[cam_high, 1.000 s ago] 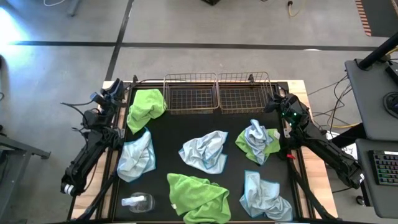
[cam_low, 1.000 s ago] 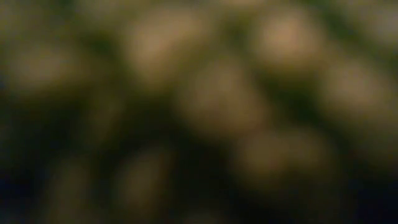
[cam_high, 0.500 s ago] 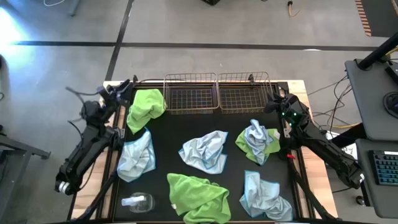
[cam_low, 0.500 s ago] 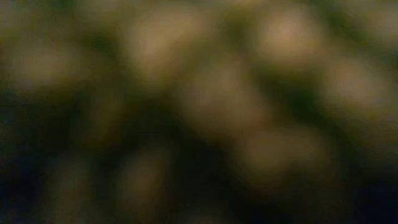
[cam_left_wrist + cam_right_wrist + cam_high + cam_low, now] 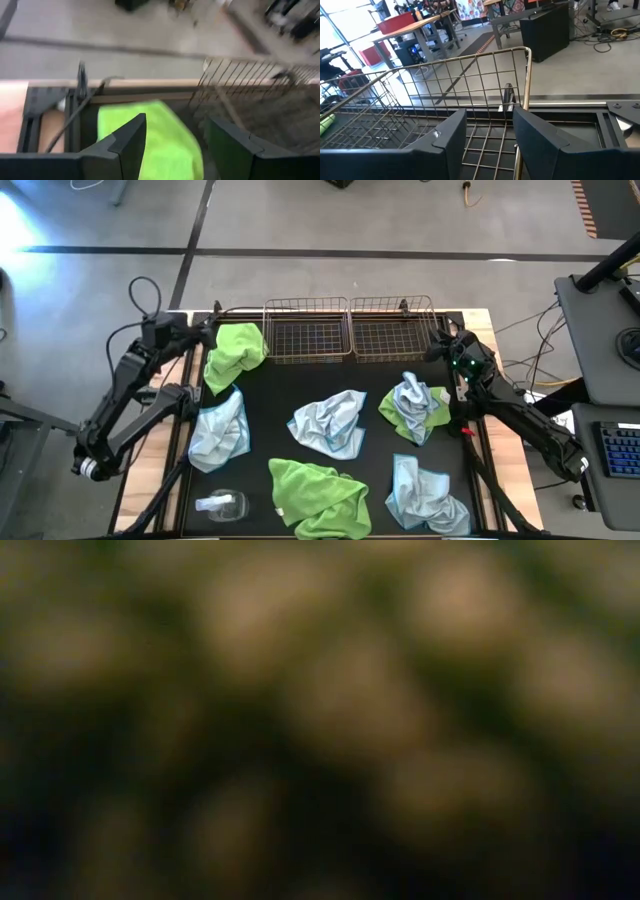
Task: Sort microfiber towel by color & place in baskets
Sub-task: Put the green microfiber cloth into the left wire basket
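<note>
Several fuzzy towels lie crumpled on the black table top. A lime green towel lies at the far left, a pale blue one below it, and another blue one in the middle. A blue towel lies on a green one at the right; a green towel and a blue towel lie near the front. Two wire baskets stand side by side at the far edge. My left gripper is open, above the green towel's far left edge. My right gripper is open beside the right basket.
A clear plastic bottle lies at the near left corner. The low view is wholly blurred and shows nothing. Cables and a desk with a keyboard stand off the table's right side. Bare black table shows between the towels and in front of the baskets.
My left arm has lowered its gripper and its elbow has swung out past the table's left edge. Its gripper has moved a little rightward toward the far left green towel. The towels and my right arm have kept still.
</note>
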Robot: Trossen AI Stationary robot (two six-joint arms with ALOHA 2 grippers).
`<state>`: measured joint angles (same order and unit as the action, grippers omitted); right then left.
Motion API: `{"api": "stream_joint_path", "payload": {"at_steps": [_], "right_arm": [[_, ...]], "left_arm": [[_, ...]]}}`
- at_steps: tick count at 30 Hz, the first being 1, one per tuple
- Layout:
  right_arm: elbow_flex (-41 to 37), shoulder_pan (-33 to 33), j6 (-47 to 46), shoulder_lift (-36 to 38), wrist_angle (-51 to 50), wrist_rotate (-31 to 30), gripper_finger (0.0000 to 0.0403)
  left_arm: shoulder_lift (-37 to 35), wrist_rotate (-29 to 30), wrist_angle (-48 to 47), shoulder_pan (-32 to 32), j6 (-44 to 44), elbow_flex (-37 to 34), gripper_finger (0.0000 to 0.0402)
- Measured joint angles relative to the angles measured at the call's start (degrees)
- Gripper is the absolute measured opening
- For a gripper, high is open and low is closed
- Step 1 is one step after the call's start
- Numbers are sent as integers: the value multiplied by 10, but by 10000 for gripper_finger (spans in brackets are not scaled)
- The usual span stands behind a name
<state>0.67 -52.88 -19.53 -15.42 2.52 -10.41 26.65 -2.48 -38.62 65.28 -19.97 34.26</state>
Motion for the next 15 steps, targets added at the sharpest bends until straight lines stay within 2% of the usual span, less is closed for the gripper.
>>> {"api": "stream_joint_path", "payload": {"at_steps": [5, 15], "right_arm": [[0, 0, 0, 0, 0, 2, 160], [0, 0, 0, 0, -1, 3, 160]], "left_arm": [[31, 0, -64, 0, -1, 0, 185], [98, -16, -73, -13, -8, -5, 185]]}}
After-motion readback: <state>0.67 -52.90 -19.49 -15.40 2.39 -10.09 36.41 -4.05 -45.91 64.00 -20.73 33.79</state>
